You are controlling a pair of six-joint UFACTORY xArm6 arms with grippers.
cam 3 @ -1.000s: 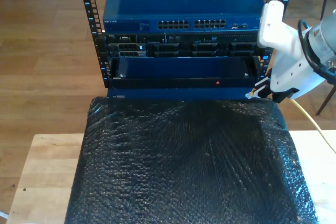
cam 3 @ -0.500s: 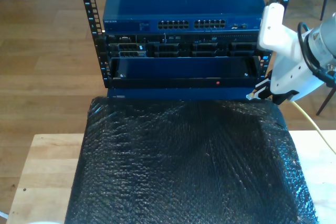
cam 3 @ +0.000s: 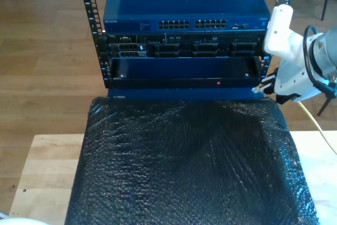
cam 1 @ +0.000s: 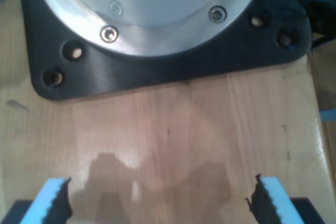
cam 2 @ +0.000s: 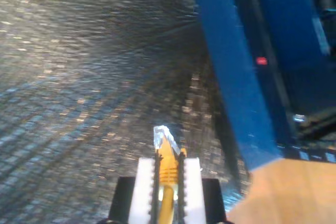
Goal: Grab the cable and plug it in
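Your first tool (cam 1: 157,203) hangs spread wide over bare table (cam 1: 184,129), just short of a black base plate (cam 1: 157,72). Further out, your second tool (cam 2: 169,174) pinches the cable (cam 2: 167,169) above the black mat's (cam 3: 184,167) far edge, plug tip (cam 2: 161,134) toward the blue rack (cam 3: 181,30).

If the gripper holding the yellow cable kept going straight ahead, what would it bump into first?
Probably the black bubbly mat. My second gripper holds the yellow cable with its plug aimed across it, and the blue rack runs alongside. Depth is hard to judge.

a pale wooden table (cam 3: 45,169) carries black bubble wrap (cam 3: 189,167).
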